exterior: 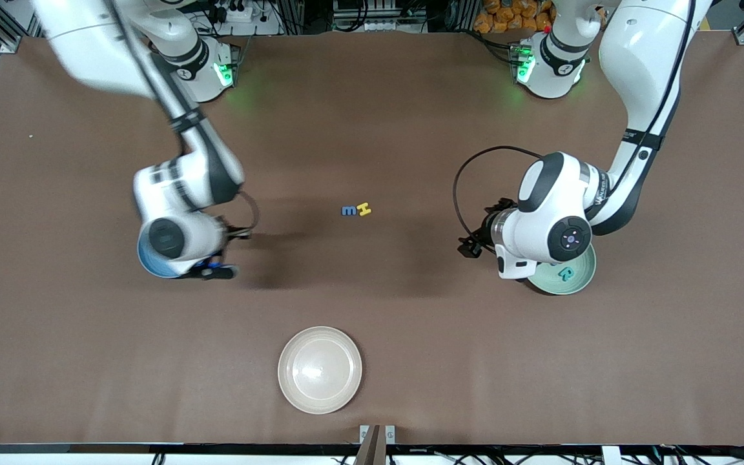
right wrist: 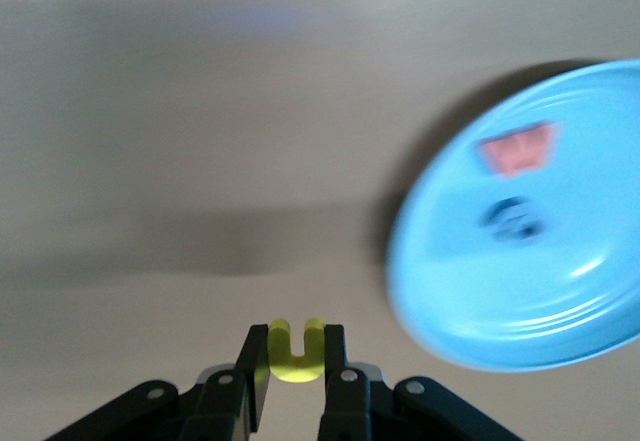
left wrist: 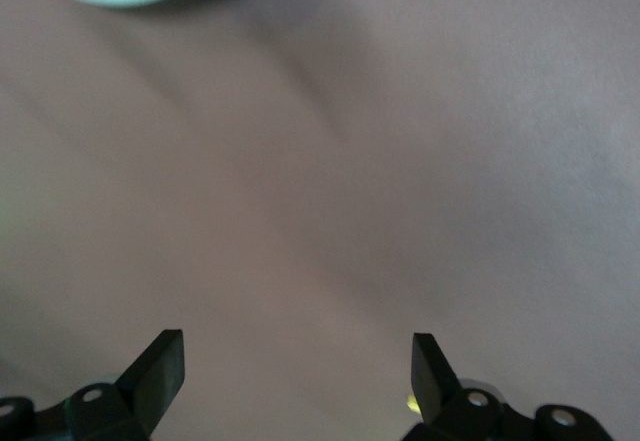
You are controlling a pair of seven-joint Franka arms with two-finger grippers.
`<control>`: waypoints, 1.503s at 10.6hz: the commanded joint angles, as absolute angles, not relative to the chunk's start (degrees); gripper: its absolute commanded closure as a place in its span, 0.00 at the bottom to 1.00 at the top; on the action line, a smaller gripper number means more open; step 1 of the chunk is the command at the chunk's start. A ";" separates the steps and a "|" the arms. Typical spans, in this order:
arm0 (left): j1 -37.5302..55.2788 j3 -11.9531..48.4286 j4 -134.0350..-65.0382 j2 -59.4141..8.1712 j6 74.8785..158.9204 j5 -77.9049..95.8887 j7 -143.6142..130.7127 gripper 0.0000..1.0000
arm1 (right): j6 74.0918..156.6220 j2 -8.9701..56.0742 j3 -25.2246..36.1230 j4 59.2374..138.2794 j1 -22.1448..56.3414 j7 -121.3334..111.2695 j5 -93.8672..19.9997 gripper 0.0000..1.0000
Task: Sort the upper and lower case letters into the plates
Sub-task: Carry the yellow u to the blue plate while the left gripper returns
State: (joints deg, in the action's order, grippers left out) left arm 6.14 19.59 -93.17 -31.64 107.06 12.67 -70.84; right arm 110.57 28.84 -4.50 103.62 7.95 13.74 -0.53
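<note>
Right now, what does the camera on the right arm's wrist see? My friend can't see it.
The right pincer is shut on a small yellow letter, held above the brown table. Beside it sits a light blue plate holding a red letter and a dark blue one.

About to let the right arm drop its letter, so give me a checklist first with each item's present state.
1. Right gripper shut on the yellow letter: ok.
2. Blue plate in reach beside that gripper: ok.
3. Gripper over the blue plate: not ok, it hangs beside the rim.
4. Yellow letter's case matches the red letter in the plate: cannot tell.
5. Left gripper open, moving near the mint plate: ok.
</note>
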 commanded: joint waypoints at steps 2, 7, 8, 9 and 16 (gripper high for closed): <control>11.31 19.51 -90.44 -32.25 106.69 15.12 -78.96 0.00 | 110.48 29.61 -5.45 105.47 0.54 5.73 1.14 0.96; 19.75 18.90 -87.80 -34.10 108.19 12.85 -104.20 0.00 | 110.48 31.20 -5.54 105.64 -1.49 2.99 3.69 0.88; 21.52 18.90 -87.45 -35.23 108.63 9.53 -110.15 0.00 | 110.48 31.20 -5.54 105.64 -1.49 2.99 3.69 0.69; 23.88 18.90 -86.06 -37.07 109.24 6.45 -113.96 0.00 | 110.48 31.20 -5.54 105.64 -1.58 3.08 3.60 0.37; 35.49 12.31 -81.65 -42.18 117.93 4.58 -136.73 0.00 | 110.48 31.29 -5.62 105.64 -1.58 3.69 3.08 0.14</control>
State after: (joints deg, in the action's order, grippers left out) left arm 33.41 13.34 -83.07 -40.67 116.17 6.34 -132.03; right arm 110.59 31.38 -4.73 105.61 -0.70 3.61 2.56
